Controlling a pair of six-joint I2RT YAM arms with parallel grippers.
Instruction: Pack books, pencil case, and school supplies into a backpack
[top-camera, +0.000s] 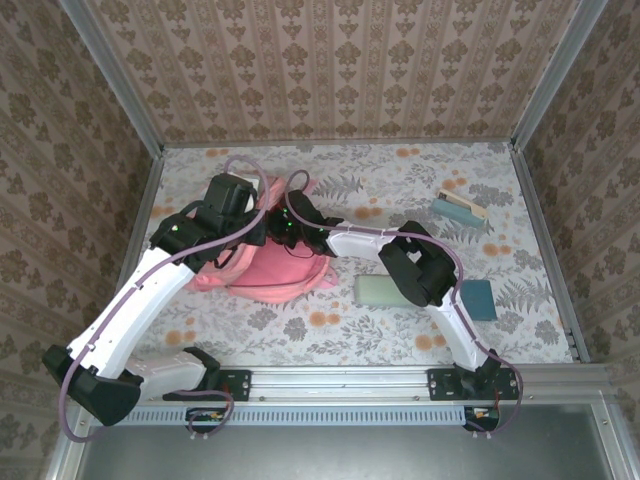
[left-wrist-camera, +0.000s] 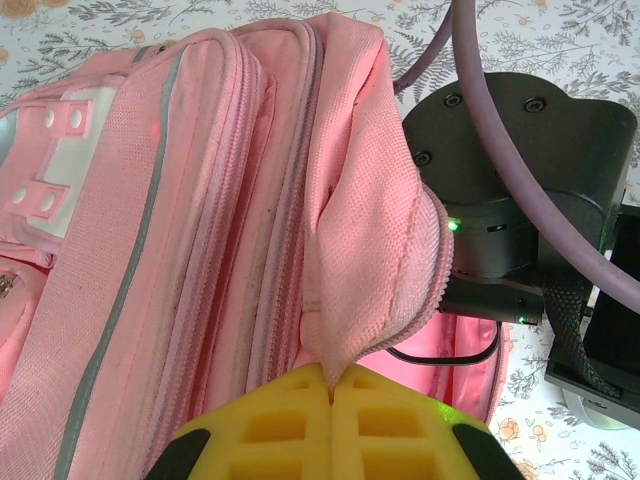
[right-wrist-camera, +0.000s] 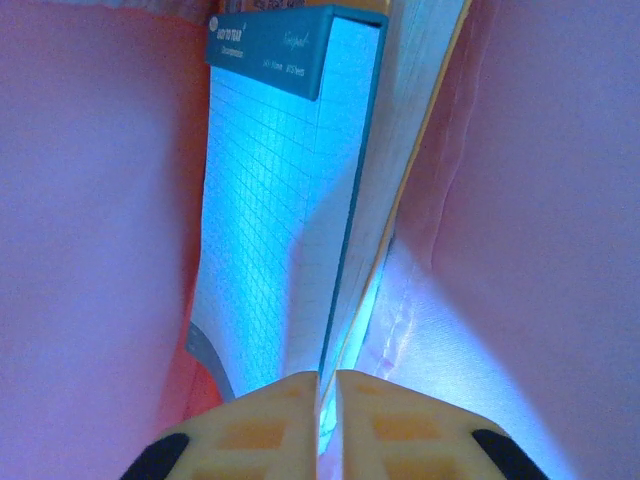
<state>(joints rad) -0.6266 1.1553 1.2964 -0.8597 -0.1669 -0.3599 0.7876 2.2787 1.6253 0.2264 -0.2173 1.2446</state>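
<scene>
The pink backpack lies left of centre on the bench, with both arms crowding over its top. The left hand, pressed together, pinches a flap at its opening. Inside, the right hand is closed to a thin slit at the near edge of a gridded pad beside a book; whether it nips either is unclear. The mint pencil case lies right of the backpack, its right end under the right arm. A dark book lies farther right, and a teal-and-cream item, too small to identify, sits beyond it.
</scene>
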